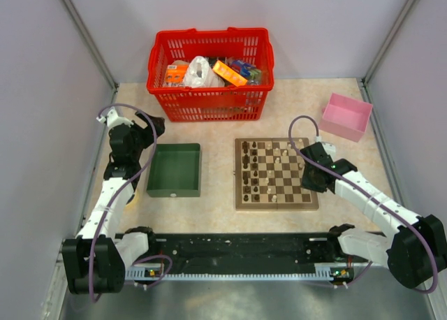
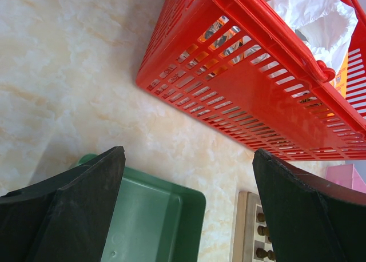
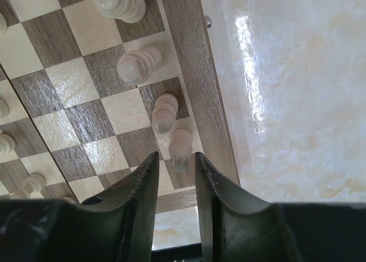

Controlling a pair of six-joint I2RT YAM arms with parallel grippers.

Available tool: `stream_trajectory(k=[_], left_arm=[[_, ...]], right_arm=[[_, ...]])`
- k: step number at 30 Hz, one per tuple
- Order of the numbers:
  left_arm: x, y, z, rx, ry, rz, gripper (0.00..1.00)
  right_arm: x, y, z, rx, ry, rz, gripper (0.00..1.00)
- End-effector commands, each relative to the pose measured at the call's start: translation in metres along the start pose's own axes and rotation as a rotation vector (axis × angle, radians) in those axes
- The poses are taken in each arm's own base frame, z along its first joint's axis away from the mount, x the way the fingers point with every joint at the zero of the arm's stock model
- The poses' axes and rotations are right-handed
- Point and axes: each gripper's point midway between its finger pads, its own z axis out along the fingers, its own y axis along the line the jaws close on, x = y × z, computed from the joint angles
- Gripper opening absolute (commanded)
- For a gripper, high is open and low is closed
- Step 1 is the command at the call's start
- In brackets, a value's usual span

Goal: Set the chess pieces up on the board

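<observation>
The board (image 1: 239,194) lies at centre right with dark brown and pale tan chess pieces (image 1: 269,168) spread over it. My right gripper (image 1: 305,168) hovers over its right edge. In the right wrist view the gripper (image 3: 176,156) is narrowly open, its tips on either side of a pale piece (image 3: 180,142) standing by the board's rim (image 3: 194,62), with a small gap on each side. Other pale pieces (image 3: 139,63) stand along that edge. My left gripper (image 1: 148,129) is wide open and empty (image 2: 189,153) above the far corner of the green tray (image 2: 154,216).
A red basket (image 1: 209,72) full of items stands at the back, also in the left wrist view (image 2: 246,96). A pink box (image 1: 346,115) sits at the back right. The green tray (image 1: 173,192) lies left of the board. The board's left rim (image 2: 243,227) shows by the tray.
</observation>
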Motion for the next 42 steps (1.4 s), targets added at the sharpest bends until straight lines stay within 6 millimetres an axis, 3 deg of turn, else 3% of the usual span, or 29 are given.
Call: stream_trajectory(k=[1,12,18,24,28,36,42], left_arm=[[-0.011,-0.007,0.001,0.029,-0.044,-0.006,0.99],[-0.011,-0.007,0.001,0.033,-0.044,-0.004,0.99],[-0.013,-0.008,-0.001,0.031,-0.049,-0.004,0.99],[-0.014,-0.007,-0.002,0.025,-0.054,-0.002,0.99],[-0.013,-0.006,-0.001,0.024,-0.053,-0.003,0.99],[-0.015,-0.008,-0.001,0.031,-0.053,-0.003,0.99],[-0.014,-0.008,-0.001,0.029,-0.053,-0.003,0.99]], right_arm=[[-0.02,0.007,-0.013,-0.036,-0.054,0.01,0.33],[-0.073,0.031,-0.067,-0.189,-0.223,-0.028,0.44],[-0.081,0.062,-0.068,-0.3,-0.201,-0.073,0.45],[-0.041,0.1,-0.064,-0.368,-0.113,-0.17,0.45],[-0.009,0.114,-0.061,-0.389,-0.05,-0.225,0.45],[0.045,0.115,-0.053,-0.355,0.077,-0.311,0.47],[0.058,0.11,-0.044,-0.318,0.106,-0.321,0.47]])
